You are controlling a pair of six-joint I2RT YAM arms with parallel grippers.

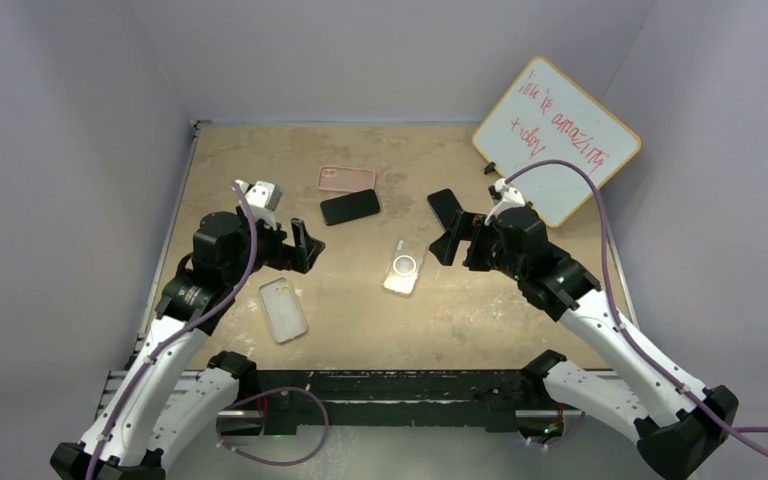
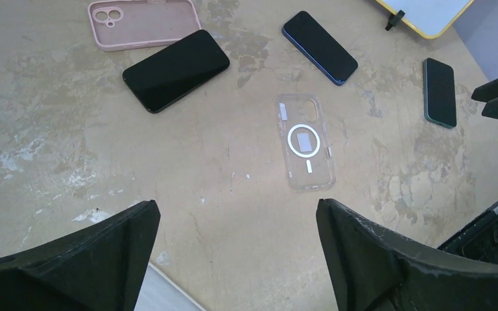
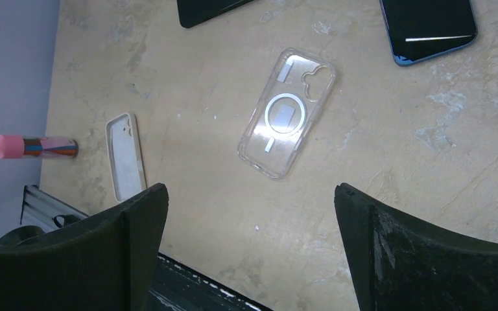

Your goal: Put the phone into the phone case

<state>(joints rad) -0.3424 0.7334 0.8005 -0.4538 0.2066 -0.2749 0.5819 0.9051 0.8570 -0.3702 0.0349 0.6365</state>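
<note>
A clear case [image 1: 403, 266] with a white ring lies flat mid-table; it also shows in the left wrist view [image 2: 306, 142] and the right wrist view [image 3: 286, 120]. A black phone [image 1: 350, 207] lies face up beyond it, beside a pink case [image 1: 346, 178]. A blue phone [image 1: 442, 203] lies partly behind my right gripper [image 1: 450, 243]. A white case [image 1: 283, 309] lies near left. My left gripper [image 1: 302, 250] hovers left of the clear case, open and empty [image 2: 235, 214]. My right gripper hovers right of it, open and empty [image 3: 251, 194].
A dark green phone [image 2: 440, 91] lies on the right, hidden under my right arm in the top view. A whiteboard [image 1: 557, 140] leans at the back right. A pink-capped, marker-like object [image 3: 32, 146] lies at the table's left edge.
</note>
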